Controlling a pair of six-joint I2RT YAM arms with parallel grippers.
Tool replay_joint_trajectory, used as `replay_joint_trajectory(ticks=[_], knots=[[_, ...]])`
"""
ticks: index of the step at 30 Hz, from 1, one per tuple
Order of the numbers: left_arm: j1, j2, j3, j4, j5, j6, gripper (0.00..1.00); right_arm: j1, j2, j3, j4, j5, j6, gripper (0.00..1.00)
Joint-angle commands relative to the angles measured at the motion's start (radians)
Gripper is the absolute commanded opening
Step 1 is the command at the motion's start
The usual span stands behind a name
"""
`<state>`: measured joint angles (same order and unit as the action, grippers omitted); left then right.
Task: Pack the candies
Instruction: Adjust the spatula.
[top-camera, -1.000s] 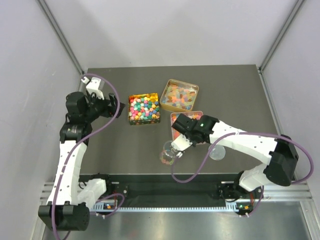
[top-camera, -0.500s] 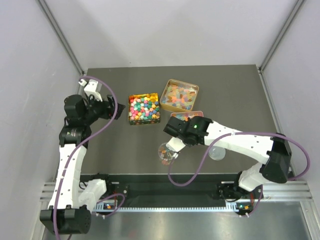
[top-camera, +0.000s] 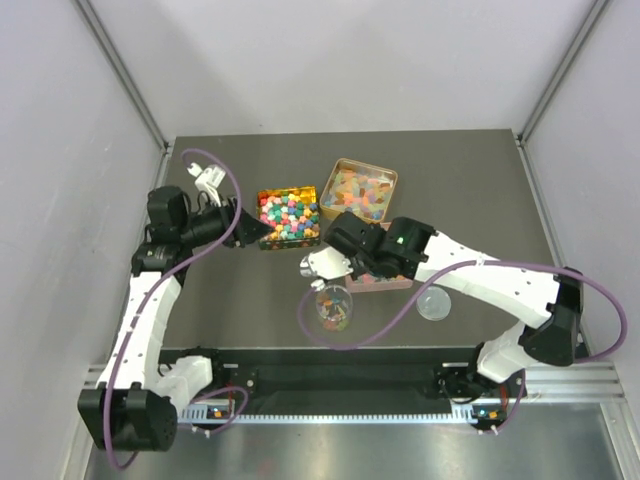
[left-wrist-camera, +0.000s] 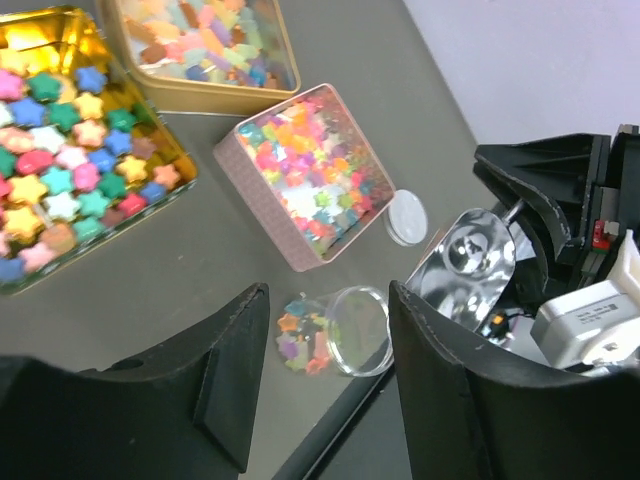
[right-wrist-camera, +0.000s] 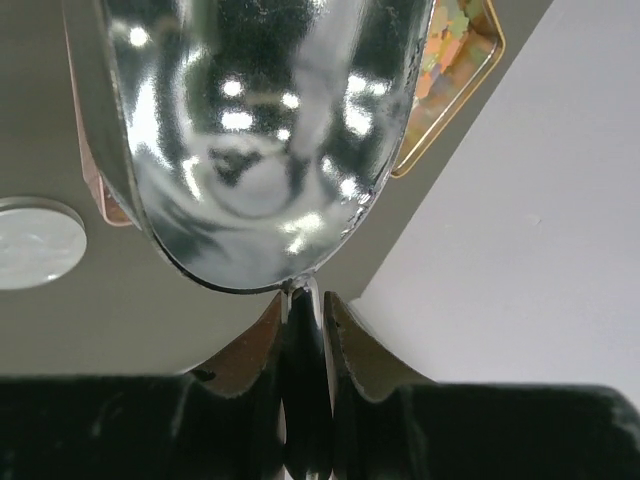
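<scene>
Top external: the candies (top-camera: 288, 217) are in three tins (top-camera: 288, 190) on the table (top-camera: 460, 180); some lie in a clear cup (top-camera: 334, 305). Left wrist: the left end effector (left-wrist-camera: 328, 292) stands open, empty. Right wrist: the right end effector (right-wrist-camera: 303, 310) clamps a metal scoop (right-wrist-camera: 260, 130).

The candies (top-camera: 288, 217) sit in four lots around the middle of the table (top-camera: 470, 180). Opaque stars (left-wrist-camera: 60, 150) in pink, green, yellow, blue and orange lie in a square gold tin (top-camera: 288, 190), below its rim. Paler translucent pieces (top-camera: 360, 192) heap a second gold tin (top-camera: 368, 165) just to its right, a little nearer the far edge. Glossy translucent stars (left-wrist-camera: 310, 180) pack a pink tin (left-wrist-camera: 255, 205). A small handful (left-wrist-camera: 303, 340) lies in a clear cup (left-wrist-camera: 358, 291), nearest the front edge.
</scene>
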<state>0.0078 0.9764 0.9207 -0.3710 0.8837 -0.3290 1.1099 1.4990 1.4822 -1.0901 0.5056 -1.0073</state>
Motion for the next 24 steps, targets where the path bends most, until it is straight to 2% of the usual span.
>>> replay_joint_trajectory(ticks=[1, 5, 15, 24], knots=[[-0.052, 0.045, 0.078, 0.027, 0.066, -0.022, 0.56, -0.027, -0.003, 0.118, 0.062, -0.056, 0.084, 0.00], [-0.061, 0.094, 0.095, 0.053, 0.061, -0.053, 0.58, -0.032, 0.035, 0.170, 0.088, -0.059, 0.078, 0.00], [-0.085, 0.139, 0.162, 0.012, 0.046, -0.024, 0.60, -0.032, 0.151, 0.322, 0.108, -0.059, 0.081, 0.00], [-0.095, 0.143, 0.150, -0.014, 0.023, 0.019, 0.60, -0.033, 0.159, 0.378, 0.127, -0.026, 0.092, 0.00]])
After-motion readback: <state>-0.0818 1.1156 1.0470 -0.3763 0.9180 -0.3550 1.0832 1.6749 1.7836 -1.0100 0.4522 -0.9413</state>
